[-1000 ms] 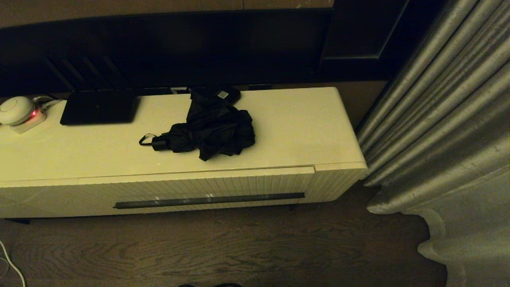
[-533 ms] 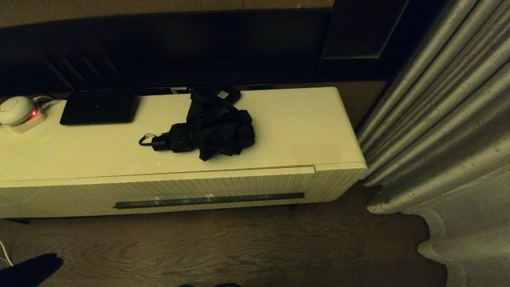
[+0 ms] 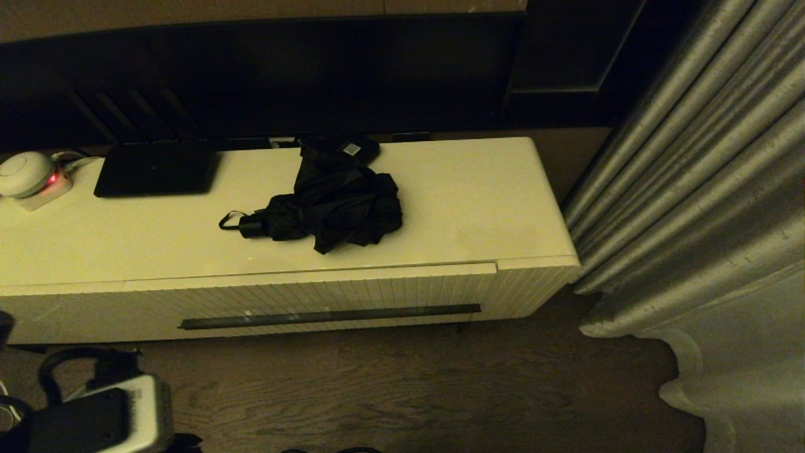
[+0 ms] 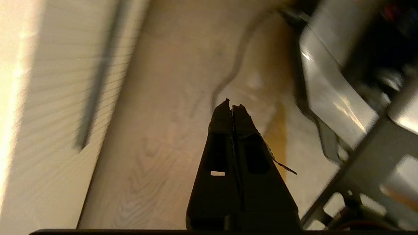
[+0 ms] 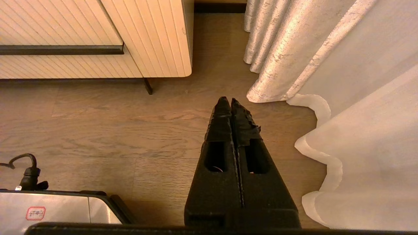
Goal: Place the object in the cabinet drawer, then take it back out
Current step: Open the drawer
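Note:
The black folding umbrella point(image 3: 333, 204) lies bunched on top of the cream cabinet point(image 3: 471, 195), its short handle and wrist loop point(image 3: 234, 221) pointing left. Below it the ribbed drawer point(image 3: 314, 292) sits closed, with its long dark bar handle point(image 3: 330, 316). My left arm point(image 3: 94, 409) shows low at the head view's bottom left, over the floor in front of the cabinet. The left gripper point(image 4: 232, 106) is shut and empty, with the drawer handle point(image 4: 98, 75) blurred off to one side. My right gripper point(image 5: 227, 99) is shut and empty above the floor near the cabinet's right end point(image 5: 156, 36).
On the cabinet top are a flat black device point(image 3: 156, 168), a small black box with a white sticker point(image 3: 352, 149) behind the umbrella, and a white round device with a red light point(image 3: 28, 173). A grey curtain point(image 3: 692, 189) hangs right of the cabinet. The robot base point(image 5: 49, 209) is below.
My left arm has come down into the head view at the bottom left. The umbrella and the drawer have not moved.

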Controlling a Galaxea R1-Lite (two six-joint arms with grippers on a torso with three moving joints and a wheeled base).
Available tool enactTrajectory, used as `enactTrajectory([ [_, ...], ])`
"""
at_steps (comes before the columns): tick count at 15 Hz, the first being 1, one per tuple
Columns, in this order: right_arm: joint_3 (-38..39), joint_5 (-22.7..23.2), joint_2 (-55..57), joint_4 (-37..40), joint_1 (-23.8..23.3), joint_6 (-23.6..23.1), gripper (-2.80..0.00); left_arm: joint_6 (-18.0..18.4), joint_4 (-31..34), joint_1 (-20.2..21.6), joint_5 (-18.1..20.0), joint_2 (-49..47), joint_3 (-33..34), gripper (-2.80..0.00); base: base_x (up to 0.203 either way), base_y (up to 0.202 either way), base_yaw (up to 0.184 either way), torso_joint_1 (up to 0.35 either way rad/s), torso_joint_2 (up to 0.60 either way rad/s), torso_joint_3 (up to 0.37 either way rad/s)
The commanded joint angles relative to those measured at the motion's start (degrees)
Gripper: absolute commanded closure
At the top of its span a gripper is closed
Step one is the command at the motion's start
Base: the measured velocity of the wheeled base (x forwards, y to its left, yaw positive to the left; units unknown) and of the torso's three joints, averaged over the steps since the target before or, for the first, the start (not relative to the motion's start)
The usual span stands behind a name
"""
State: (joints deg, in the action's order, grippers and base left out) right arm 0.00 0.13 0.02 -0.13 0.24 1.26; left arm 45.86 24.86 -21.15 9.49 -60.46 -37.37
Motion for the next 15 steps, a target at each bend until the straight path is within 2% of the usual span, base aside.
enactTrajectory([
  [1, 0.1, 0.0, 0.0, 0.0, 0.0, 0.0, 0.0, 0.3, -0.6, -4.3, -0.8, -8.3, 1.2, 0.0, 0.0, 0.0, 0.0, 0.0, 0.0, 0.0],
  [4, 0.1, 0.0, 0.0, 0.0, 0.0, 0.0, 0.0, 1.0, -4.2, -7.8, -3.5, -15.2, 2.8, 0.0, 0.0, 0.0, 0.0, 0.0, 0.0, 0.0],
  [6, 0.1, 0.0, 0.0, 0.0, 0.0, 0.0, 0.0, 2.5, -9.3, -10.6, -9.2, -18.0, 5.6, 0.0, 0.0, 0.0, 0.0, 0.0, 0.0, 0.0],
  [8, 0.1, 0.0, 0.0, 0.0, 0.0, 0.0, 0.0, 2.6, -13.9, -13.0, -13.0, -20.6, 8.6, 0.0, 0.0, 0.0, 0.0, 0.0, 0.0, 0.0],
  [11, 0.1, 0.0, 0.0, 0.0, 0.0, 0.0, 0.0, 2.3, -22.9, -14.5, -14.8, -25.0, 13.2, 0.0, 0.0, 0.0, 0.0, 0.0, 0.0, 0.0],
  [15, 0.1, 0.0, 0.0, 0.0, 0.0, 0.0, 0.0, 2.3, -30.8, -16.2, -17.9, -31.3, 15.5, 0.0, 0.0, 0.0, 0.0, 0.0, 0.0, 0.0],
])
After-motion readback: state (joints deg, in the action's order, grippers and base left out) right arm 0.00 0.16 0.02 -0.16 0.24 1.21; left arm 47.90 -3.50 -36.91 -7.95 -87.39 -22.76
